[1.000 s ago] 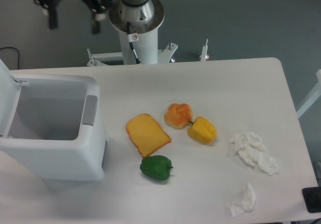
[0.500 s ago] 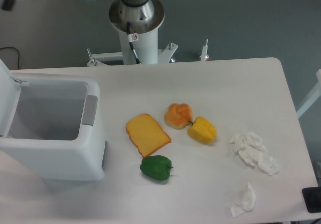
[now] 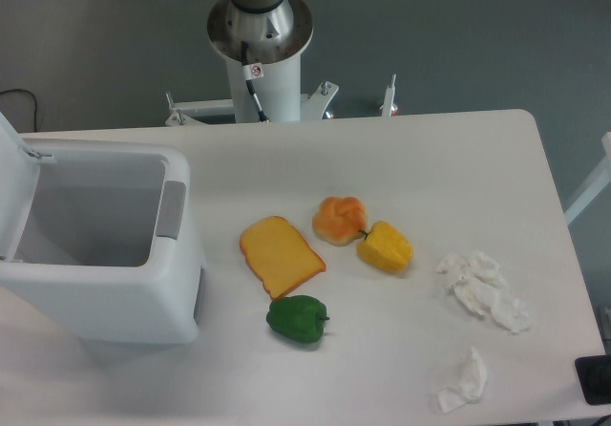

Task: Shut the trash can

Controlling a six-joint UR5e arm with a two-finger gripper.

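The trash can [image 3: 115,292] is a large white boxy bin at the left of the table, standing open with its inside showing empty. Its white lid [image 3: 13,187] stands raised at the far left edge of the view. A grey latch tab [image 3: 171,209] sits on the bin's right rim. My gripper is out of view; only the arm's base column [image 3: 260,44] and a bit of the arm at the top edge show.
On the table lie a slice of toast [image 3: 280,254], an orange bun [image 3: 339,219], a yellow pepper [image 3: 386,246], a green pepper [image 3: 298,318] and two crumpled white tissues [image 3: 483,288] [image 3: 463,380]. The table's right edge runs near the tissues.
The gripper, above the bin's far side a second ago, moved up and left and has left the view. Nothing on the table moved.
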